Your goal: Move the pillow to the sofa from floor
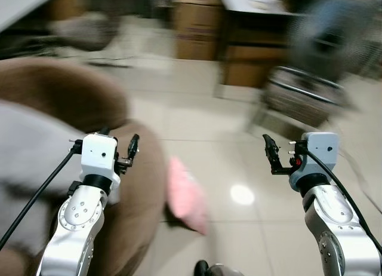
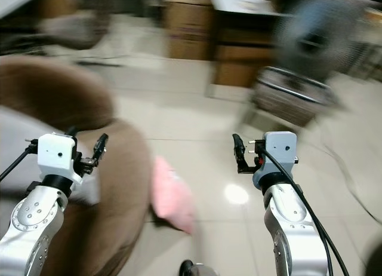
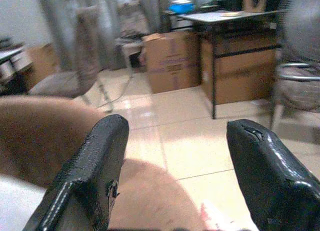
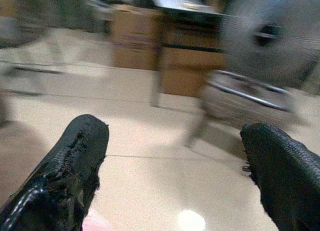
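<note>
Nothing of the task was done yet. Both arms were raised empty: the left gripper (image 3: 170,176) and right gripper (image 4: 190,176) each had fingers spread wide. The pink pillow (image 1: 186,195) lay on the tiled floor (image 1: 239,162) below and between them, against the brown sofa (image 1: 54,91) under the left gripper. Beyond stood cardboard boxes (image 3: 170,58) (the views blurred). Approach, grasp and lift remained.

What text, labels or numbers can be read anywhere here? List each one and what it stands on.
None can be read.
The cardboard boxes beside the table show no legible print; the views are blurred.
The pink pillow on the floor beside the brown sofa bears no writing.
Left gripper and right gripper carry no visible markings.
</note>
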Controlling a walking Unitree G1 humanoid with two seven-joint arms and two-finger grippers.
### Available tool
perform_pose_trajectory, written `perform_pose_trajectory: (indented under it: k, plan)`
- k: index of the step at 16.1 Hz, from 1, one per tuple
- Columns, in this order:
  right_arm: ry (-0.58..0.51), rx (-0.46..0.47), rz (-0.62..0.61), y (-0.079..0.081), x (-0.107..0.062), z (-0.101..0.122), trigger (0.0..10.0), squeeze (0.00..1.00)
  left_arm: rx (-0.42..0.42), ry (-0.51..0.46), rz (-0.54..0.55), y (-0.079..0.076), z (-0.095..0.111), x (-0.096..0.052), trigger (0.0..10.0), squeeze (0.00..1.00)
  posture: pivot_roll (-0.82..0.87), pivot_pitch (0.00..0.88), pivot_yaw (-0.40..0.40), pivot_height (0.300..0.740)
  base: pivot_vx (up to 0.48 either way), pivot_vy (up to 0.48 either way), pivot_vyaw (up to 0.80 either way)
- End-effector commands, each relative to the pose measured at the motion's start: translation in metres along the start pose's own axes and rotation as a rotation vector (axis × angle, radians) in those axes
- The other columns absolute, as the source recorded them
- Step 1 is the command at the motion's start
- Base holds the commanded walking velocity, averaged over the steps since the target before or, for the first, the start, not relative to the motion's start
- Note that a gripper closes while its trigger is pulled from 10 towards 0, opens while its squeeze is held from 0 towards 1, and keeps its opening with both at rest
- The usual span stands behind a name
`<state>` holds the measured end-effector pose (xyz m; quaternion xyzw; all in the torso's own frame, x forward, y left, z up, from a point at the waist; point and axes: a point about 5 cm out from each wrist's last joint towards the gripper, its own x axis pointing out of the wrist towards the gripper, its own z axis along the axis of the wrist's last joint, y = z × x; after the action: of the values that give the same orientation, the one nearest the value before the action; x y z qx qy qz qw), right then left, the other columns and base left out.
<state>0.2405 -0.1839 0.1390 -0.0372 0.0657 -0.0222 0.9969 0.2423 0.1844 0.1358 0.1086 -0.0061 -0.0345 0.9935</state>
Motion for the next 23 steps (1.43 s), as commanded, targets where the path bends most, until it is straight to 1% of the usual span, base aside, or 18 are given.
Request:
perform_pose_trajectory:
  k: [1,3,4,5,6,8,9,10,13,16,19,21,23]
  plan:
    - [0.014,-0.067,-0.096,-0.01,0.0,-0.003,10.0,0.0,0.006,-0.009,0.02,0.001,0.002,0.001,10.0,0.0,0.04,0.0,-0.042,0.74,0.0,0.0,-0.79]
    - [0.042,-0.066,-0.037,-0.006,0.001,-0.007,10.0,0.0,0.008,-0.016,0.027,0.0,0.005,0.002,10.0,0.0,0.04,0.0,-0.042,0.74,0.0,0.0,-0.78]
    - [0.027,-0.07,0.006,0.0,0.002,-0.005,10.0,0.0,-0.003,-0.023,0.039,-0.001,0.007,0.004,10.0,0.0,0.04,0.0,-0.039,0.74,0.0,0.0,0.0]
    - [0.03,-0.054,0.041,0.003,0.002,-0.005,10.0,0.0,-0.014,-0.024,0.051,-0.001,0.007,0.004,10.0,0.0,0.04,0.0,-0.039,0.74,0.0,0.0,0.0]
    - [0.036,-0.009,0.058,0.005,0.003,-0.004,10.0,0.0,-0.021,-0.025,0.064,0.0,0.008,0.005,10.0,0.0,0.04,0.0,-0.037,0.74,0.0,-0.277,0.0]
    - [0.009,0.001,0.113,0.01,0.006,0.002,10.0,0.0,-0.036,-0.021,0.089,0.002,0.008,0.007,10.0,0.0,0.04,0.0,-0.036,0.74,0.0,-0.373,0.0]
    - [-0.006,-0.009,0.13,0.012,0.007,0.004,10.0,0.0,-0.035,-0.02,0.092,0.002,0.008,0.007,10.0,0.0,0.04,0.0,-0.037,0.74,0.0,-0.386,0.0]
    - [-0.019,-0.032,0.133,0.012,0.007,0.005,10.0,0.0,-0.034,-0.02,0.095,0.003,0.008,0.008,10.0,0.0,0.04,0.0,-0.037,0.74,0.0,-0.386,0.0]
    - [-0.017,-0.026,0.153,0.015,0.007,0.004,10.0,0.0,-0.031,-0.018,0.103,0.003,0.007,0.007,10.0,0.0,0.05,0.0,-0.042,0.74,0.0,-0.389,0.0]
    - [-0.016,-0.028,0.167,0.016,0.008,0.004,10.0,0.0,-0.053,-0.016,0.107,0.001,0.008,0.008,10.0,0.0,0.05,0.0,-0.044,0.74,0.0,0.0,0.0]
    - [-0.019,-0.019,0.171,0.017,0.009,0.004,10.0,0.0,-0.02,-0.017,0.088,0.0,0.008,0.01,10.0,0.0,0.05,0.0,-0.042,0.74,0.0,0.0,0.0]
    - [-0.022,-0.018,0.18,0.018,0.009,0.004,10.0,0.0,-0.05,-0.025,0.099,0.001,0.009,0.011,10.0,0.0,0.04,0.0,-0.04,0.74,0.0,0.0,0.0]
    - [-0.021,-0.021,0.194,0.02,0.01,0.005,10.0,0.0,-0.06,-0.024,0.114,0.004,0.011,0.014,10.0,0.0,0.05,0.0,-0.041,0.74,0.289,0.0,0.0]
